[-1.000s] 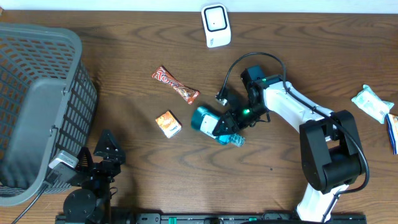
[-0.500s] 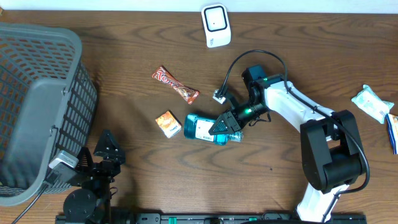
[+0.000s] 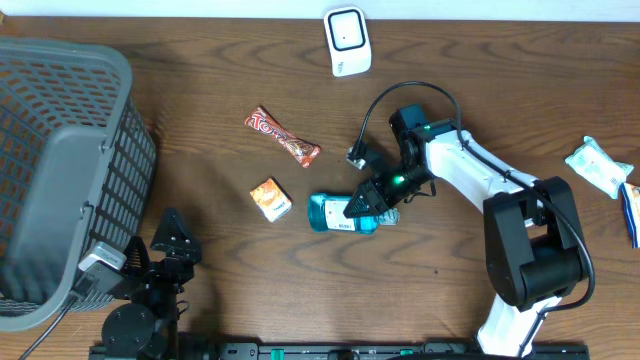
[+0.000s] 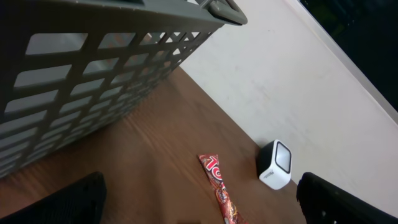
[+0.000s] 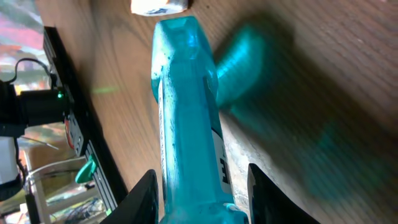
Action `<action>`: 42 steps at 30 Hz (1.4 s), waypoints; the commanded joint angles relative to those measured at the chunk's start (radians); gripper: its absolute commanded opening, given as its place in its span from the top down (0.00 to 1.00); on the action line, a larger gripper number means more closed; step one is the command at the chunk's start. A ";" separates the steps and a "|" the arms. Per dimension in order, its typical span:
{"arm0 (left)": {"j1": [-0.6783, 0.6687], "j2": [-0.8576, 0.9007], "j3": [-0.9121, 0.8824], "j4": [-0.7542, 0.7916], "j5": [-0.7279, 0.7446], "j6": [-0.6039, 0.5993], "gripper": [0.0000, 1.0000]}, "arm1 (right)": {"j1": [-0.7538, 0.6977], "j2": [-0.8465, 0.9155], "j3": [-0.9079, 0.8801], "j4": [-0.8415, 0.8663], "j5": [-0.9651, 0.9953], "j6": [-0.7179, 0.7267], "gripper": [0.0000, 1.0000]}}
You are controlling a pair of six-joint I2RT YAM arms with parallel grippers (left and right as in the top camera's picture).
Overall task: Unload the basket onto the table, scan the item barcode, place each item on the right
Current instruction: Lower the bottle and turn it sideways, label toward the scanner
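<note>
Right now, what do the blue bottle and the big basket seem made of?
Bottle: likely clear teal plastic, glossy; light passes through it and tints the table. Basket: grey matte plastic, judging by its moulded lattice walls and thick rim.

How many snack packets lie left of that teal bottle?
2: a red candy bar nearer the white scanner, and a small orange packet just beside the bottle. More could be hidden inside the basket.
</note>
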State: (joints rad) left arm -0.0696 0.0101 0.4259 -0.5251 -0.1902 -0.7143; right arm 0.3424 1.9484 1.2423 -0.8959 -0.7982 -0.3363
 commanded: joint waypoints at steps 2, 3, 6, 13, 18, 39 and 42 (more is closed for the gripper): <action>-0.005 -0.006 -0.003 0.001 -0.013 -0.005 0.02 | -0.010 0.001 0.007 0.026 -0.031 0.132 0.99; -0.005 -0.006 -0.003 0.001 -0.013 -0.005 0.02 | -0.011 0.001 0.007 0.030 -0.057 0.151 0.99; -0.005 -0.006 -0.003 0.002 -0.013 -0.005 0.02 | -0.019 0.000 0.007 0.032 -0.176 0.160 0.99; -0.005 -0.006 -0.003 0.001 -0.013 -0.005 0.02 | -0.072 0.000 0.007 0.029 -0.304 0.217 0.99; -0.005 -0.006 -0.003 0.002 -0.013 -0.005 0.02 | -0.135 0.000 0.007 0.029 -0.475 0.253 0.99; -0.005 -0.006 -0.003 0.002 -0.013 -0.005 0.02 | -0.162 0.000 0.007 0.438 -0.053 0.440 0.99; -0.005 -0.006 -0.003 0.002 -0.013 -0.005 0.02 | -0.150 0.000 0.007 0.492 0.072 0.424 0.99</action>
State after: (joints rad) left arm -0.0696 0.0101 0.4259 -0.5251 -0.1902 -0.7143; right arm 0.1791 1.9495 1.2404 -0.4343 -0.8753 0.0639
